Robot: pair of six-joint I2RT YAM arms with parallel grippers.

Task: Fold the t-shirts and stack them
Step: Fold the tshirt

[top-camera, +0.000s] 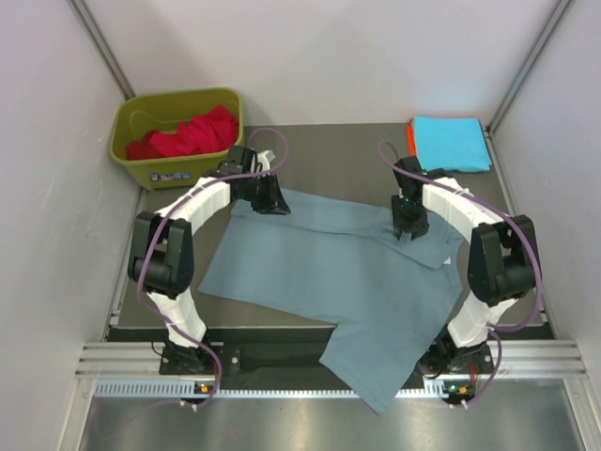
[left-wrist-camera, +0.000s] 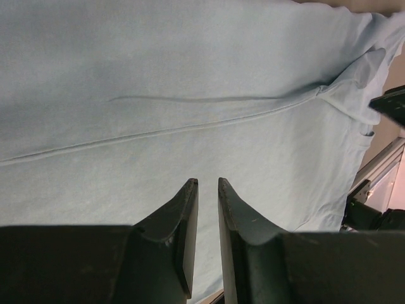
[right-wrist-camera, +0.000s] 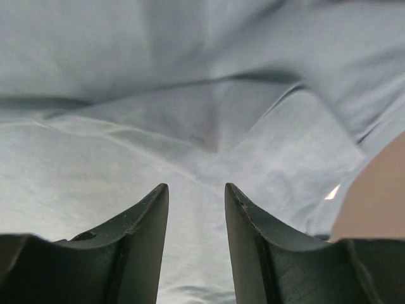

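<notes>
- Table (top-camera: 357, 155), one: carrying the whole lot.
- Grey-blue t-shirt (top-camera: 319, 272), one: lying spread across the centre, a sleeve hanging over the lower table edge. We are judging it laid out and its first fold not yet made; the next move is calling for a pinch at each upper corner.
- Olive bin (top-camera: 150, 172), one, upper left: holding red t-shirts (top-camera: 192, 132), count unclear.
- Cyan t-shirt (top-camera: 451, 141), one, upper right: lying folded over one orange t-shirt (top-camera: 411, 139).
- Left fingers (top-camera: 272, 205), one pair: standing narrowly apart, pinching nothing.
- Right fingers (top-camera: 410, 230), one pair: standing spread over the shirt.
</notes>
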